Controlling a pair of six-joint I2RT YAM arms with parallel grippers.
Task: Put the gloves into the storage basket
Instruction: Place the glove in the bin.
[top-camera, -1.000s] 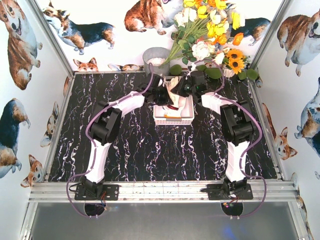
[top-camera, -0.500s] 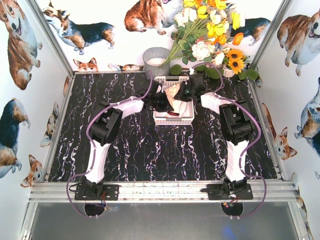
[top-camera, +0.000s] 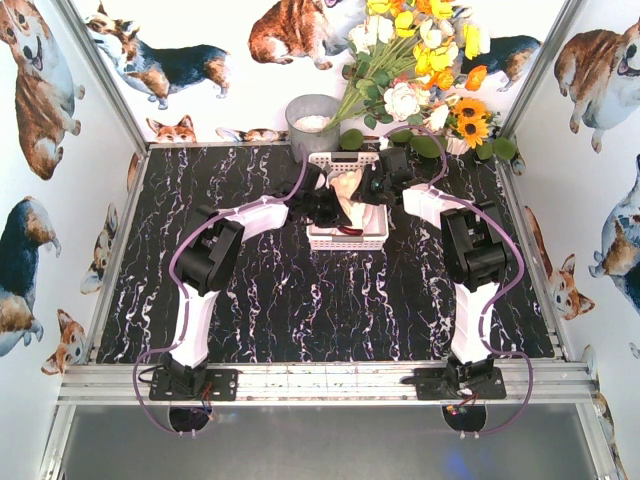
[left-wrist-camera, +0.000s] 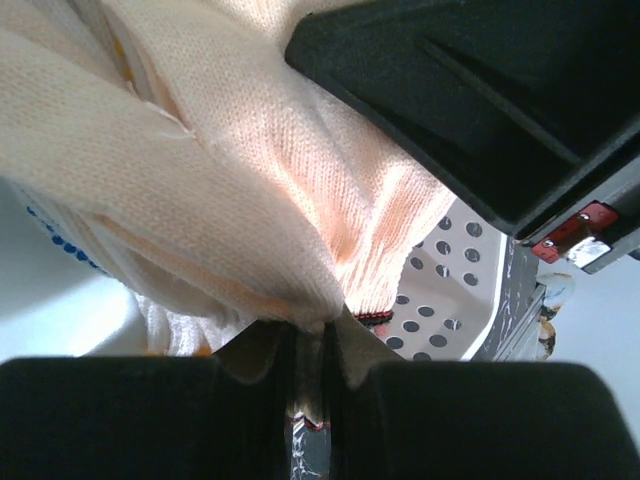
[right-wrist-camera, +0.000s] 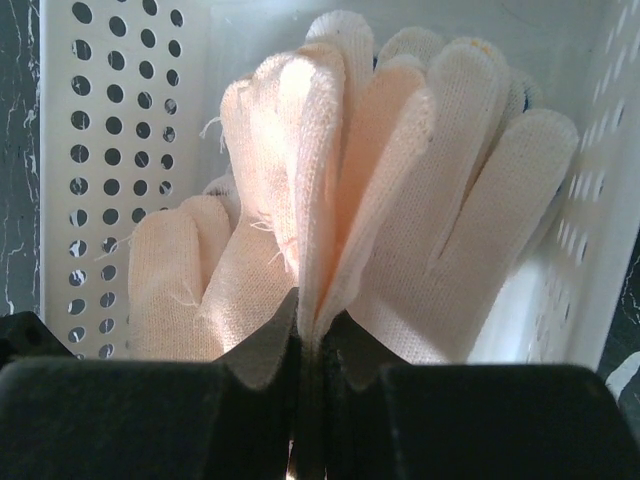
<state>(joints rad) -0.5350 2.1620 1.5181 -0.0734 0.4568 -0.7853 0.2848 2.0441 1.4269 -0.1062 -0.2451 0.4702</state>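
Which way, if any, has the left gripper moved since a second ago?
Yes: the left gripper has shifted slightly toward the arm bases, farther from the grey bucket.

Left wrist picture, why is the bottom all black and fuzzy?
Left wrist view: jaws of the left gripper sit too near the lens, so they blur; the cream knit glove looks sharp. Right wrist view: the right gripper blurs likewise; white perforated plastic basket looks crisp.

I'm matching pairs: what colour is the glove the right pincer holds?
The soft knit glove is cream, faintly peach; the right wrist view shows it best.
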